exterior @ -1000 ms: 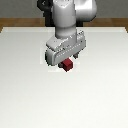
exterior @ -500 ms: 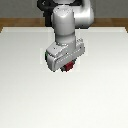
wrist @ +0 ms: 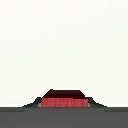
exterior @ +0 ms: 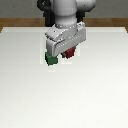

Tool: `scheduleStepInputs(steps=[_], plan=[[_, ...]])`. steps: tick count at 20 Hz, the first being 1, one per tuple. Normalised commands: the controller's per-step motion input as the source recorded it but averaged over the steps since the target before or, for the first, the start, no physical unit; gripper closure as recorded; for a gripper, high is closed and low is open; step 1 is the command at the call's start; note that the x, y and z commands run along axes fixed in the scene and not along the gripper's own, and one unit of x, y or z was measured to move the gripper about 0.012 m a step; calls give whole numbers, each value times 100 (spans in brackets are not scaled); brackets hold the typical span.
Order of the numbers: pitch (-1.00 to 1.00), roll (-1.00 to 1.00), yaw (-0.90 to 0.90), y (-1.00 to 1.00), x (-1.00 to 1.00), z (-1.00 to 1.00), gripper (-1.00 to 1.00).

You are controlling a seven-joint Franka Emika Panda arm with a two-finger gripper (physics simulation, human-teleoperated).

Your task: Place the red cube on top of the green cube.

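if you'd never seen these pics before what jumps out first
The white arm's gripper hangs low near the middle of the white table, with the red cube held in it. The green cube sits on the table beside it, toward the exterior view's left. In the wrist view, the red cube sits right between the fingers.

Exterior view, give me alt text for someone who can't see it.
A white robot arm's end effector hangs low over a white table, with a red cube showing between its fingers. A green cube sits on the table just beside it, toward the exterior view's left. The red cube is gripped and lifted.
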Motion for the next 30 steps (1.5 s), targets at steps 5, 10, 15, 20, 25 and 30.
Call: scheduleStepInputs(steps=[5,10,15,20,25,30], plan=[[0,0,0,-20,0,80,100],[0,0,0,-60,0,0,100],[0,0,0,-60,0,0,100],[0,0,0,0,0,-40,100],[0,0,0,20,-20,0,100],[0,0,0,0,-40,0,100]])
